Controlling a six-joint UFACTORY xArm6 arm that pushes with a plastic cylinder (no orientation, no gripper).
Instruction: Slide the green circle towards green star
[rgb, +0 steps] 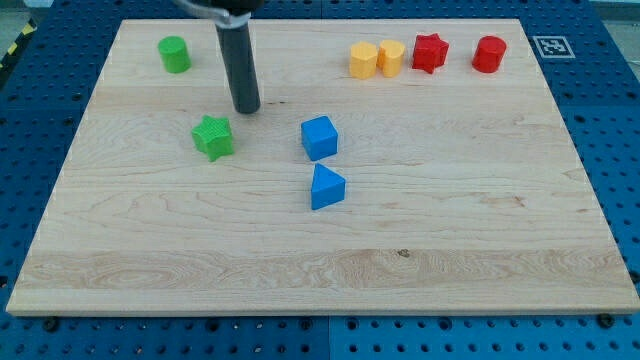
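The green circle (174, 54) stands near the board's top left corner. The green star (213, 137) lies below and to its right, left of centre. My tip (247, 108) rests on the board just above and to the right of the green star, and below and to the right of the green circle. It touches neither block. The dark rod rises from the tip to the view's top edge.
A blue cube (319, 138) and a blue triangle (326, 187) sit near the centre. A yellow block (364, 60), a second yellow block (390, 58), a red star (430, 52) and a red circle (489, 54) line the top right of the wooden board (450, 250).
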